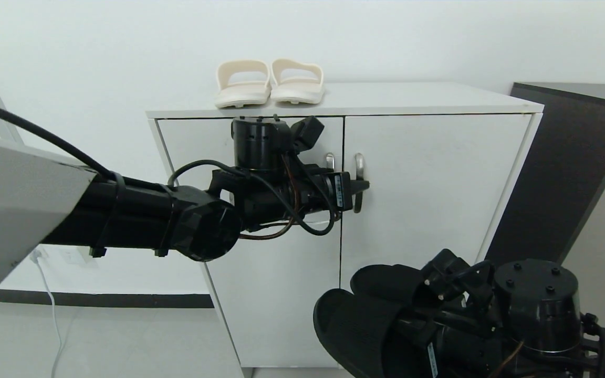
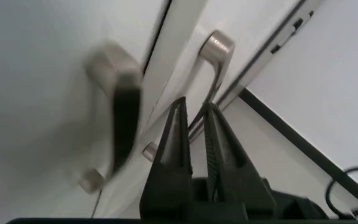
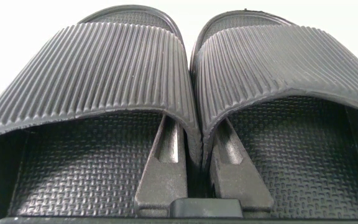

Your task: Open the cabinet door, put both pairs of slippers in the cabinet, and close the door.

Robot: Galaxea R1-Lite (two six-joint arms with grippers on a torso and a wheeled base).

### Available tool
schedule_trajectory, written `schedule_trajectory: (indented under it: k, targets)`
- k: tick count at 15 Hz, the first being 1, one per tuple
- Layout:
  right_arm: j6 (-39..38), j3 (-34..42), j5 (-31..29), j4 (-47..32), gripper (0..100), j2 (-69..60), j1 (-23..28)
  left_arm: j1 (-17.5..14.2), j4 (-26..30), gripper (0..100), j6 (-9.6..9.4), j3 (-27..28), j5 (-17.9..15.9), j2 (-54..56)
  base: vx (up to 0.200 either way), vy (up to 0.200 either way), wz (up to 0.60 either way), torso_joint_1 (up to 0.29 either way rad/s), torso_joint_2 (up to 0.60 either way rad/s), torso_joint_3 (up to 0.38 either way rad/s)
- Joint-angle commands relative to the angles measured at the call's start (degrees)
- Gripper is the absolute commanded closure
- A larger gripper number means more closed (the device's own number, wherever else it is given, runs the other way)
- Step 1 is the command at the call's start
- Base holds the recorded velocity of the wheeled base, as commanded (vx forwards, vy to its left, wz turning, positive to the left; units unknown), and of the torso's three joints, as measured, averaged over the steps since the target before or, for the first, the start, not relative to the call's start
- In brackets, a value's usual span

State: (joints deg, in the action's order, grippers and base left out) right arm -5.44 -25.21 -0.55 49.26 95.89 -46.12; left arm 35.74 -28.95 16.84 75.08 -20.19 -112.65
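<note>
A white two-door cabinet (image 1: 428,199) stands in front of me with both doors closed. On its top sits a pair of cream slippers (image 1: 270,83). My left gripper (image 1: 361,186) (image 2: 194,109) is at the middle seam, its fingers closed around the right door's metal handle (image 1: 358,163) (image 2: 216,53). The left door's handle (image 1: 330,159) (image 2: 118,112) is just beside it. Low at the right, in front of the right door, my right gripper (image 3: 196,134) is shut on a pair of black ribbed slippers (image 1: 365,315) (image 3: 117,68), pinching the two straps' inner edges together.
A dark panel (image 1: 560,173) leans against the cabinet's right side. A white wall lies behind, with a socket and white cable (image 1: 48,286) low on the left. There is bare floor to the left of the cabinet.
</note>
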Motion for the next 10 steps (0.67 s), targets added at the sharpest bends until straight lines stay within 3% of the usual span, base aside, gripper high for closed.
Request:
schedule_trajectory:
  k: [1,10]
  targets:
    - [-0.01,0.16,0.02,0.04,100,0.00,-0.03,0.38,-0.05,100,-0.05,-3.19,-0.12,3.49,0.000,0.000,0.00,0.000,0.00,0.000]
    - [0.52,5.52,9.07,-0.04,100,-4.57,-2.66,5.57,-3.39,100,0.04,-21.73,-0.12,20.72,0.000,0.000,0.00,0.000,0.00,0.000]
